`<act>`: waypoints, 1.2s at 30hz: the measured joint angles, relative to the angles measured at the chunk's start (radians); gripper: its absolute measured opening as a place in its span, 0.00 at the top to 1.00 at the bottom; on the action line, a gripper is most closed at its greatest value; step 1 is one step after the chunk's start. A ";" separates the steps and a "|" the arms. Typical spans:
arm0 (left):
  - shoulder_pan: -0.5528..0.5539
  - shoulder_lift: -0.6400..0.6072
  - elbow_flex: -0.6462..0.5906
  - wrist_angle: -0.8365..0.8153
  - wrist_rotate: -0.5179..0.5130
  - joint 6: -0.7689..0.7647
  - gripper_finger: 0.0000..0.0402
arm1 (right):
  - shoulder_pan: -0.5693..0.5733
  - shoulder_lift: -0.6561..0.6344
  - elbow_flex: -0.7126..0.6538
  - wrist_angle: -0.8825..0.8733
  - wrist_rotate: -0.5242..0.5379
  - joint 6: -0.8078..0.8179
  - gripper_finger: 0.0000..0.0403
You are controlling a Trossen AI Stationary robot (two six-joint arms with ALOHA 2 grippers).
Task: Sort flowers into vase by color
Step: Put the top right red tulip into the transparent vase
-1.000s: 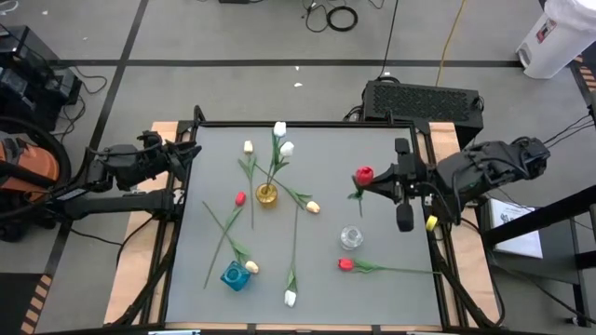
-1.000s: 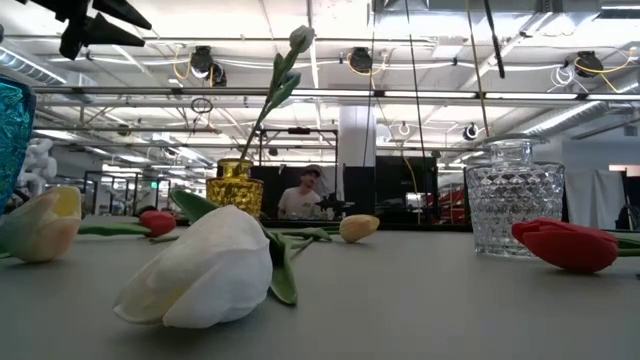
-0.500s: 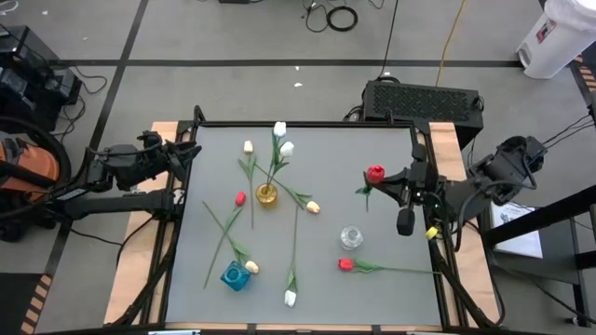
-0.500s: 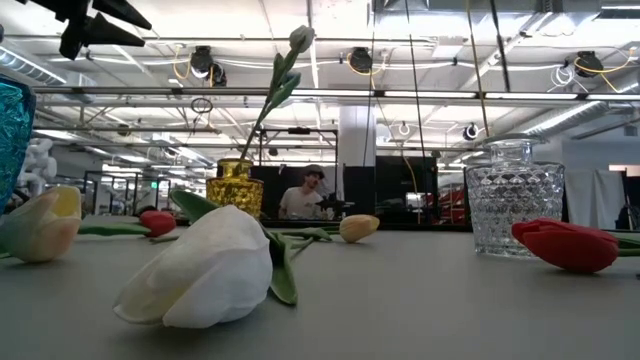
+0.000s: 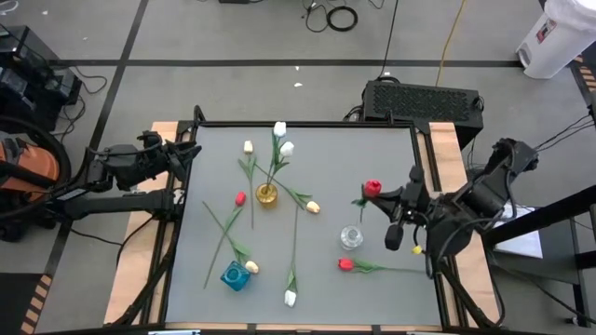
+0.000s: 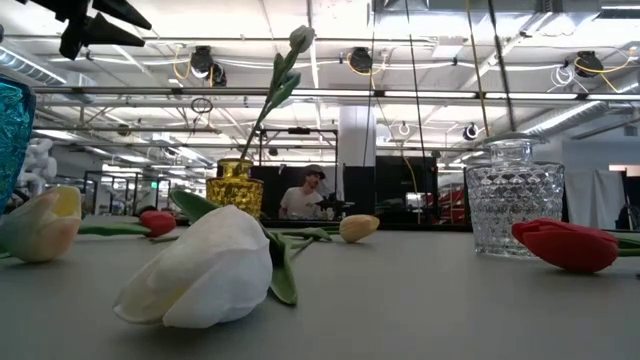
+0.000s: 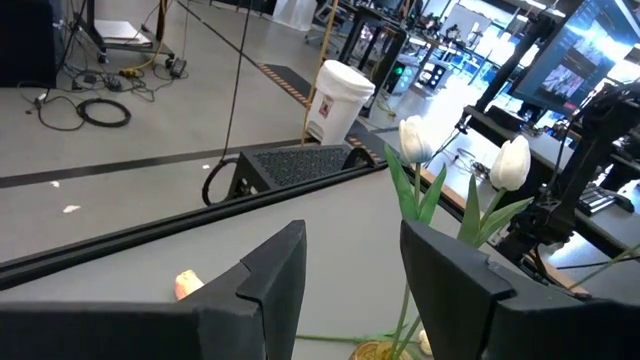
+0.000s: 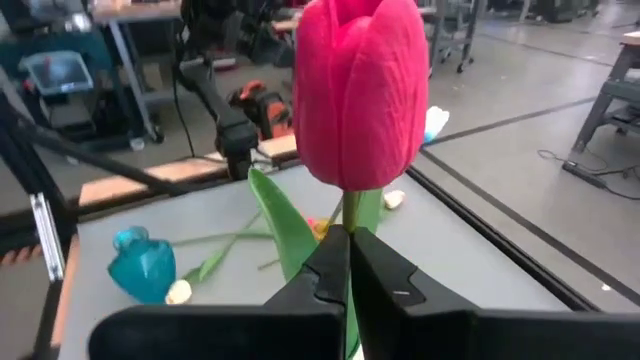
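My right gripper (image 5: 389, 197) is shut on a red tulip (image 5: 372, 189) above the table's right half, a little far of the clear glass vase (image 5: 351, 237). The gold vase (image 5: 267, 194) holds two white tulips (image 5: 282, 140). The blue vase (image 5: 236, 275) stands near the front left. Loose on the table lie a red tulip (image 5: 345, 264), a small red one (image 5: 240, 198), yellow ones (image 5: 313, 207) and a white one (image 5: 291, 298). My left gripper (image 5: 191, 154) waits open at the table's far left edge. My right gripper pinches the red tulip's stem (image 8: 347, 215) just below the head between its two fingers (image 8: 385, 275). The fingers come roughly level from the table's right side. The head (image 8: 360, 90) and a leaf (image 8: 285, 225) stand beyond the fingertips, clear of the table; the lower stem is hidden.
The table's black frame (image 5: 307, 124) runs along the far edge, with a black box (image 5: 424, 99) behind it. In the low view a white tulip head (image 6: 205, 265) lies close to the camera, and a person sits far behind the gold vase (image 6: 236, 187).
My right gripper has swung toward the table's near edge and gone down toward the clear vase, turning its wrist as it went. The red tulip has gone with it, still clear of the table. The other flowers and the vases have stayed put.
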 joint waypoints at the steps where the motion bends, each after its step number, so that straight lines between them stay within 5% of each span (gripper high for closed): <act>1: 0.000 0.000 0.000 0.000 0.000 0.000 0.57 | 0.004 0.000 -0.011 0.020 0.009 0.000 1.00; 22: 0.000 0.000 0.000 0.000 0.000 -0.001 0.57 | 0.060 0.001 -0.023 0.076 0.048 0.059 1.00; 36: 0.000 0.000 0.000 0.001 0.000 -0.002 0.57 | 0.059 0.005 -0.022 -0.035 0.049 0.138 1.00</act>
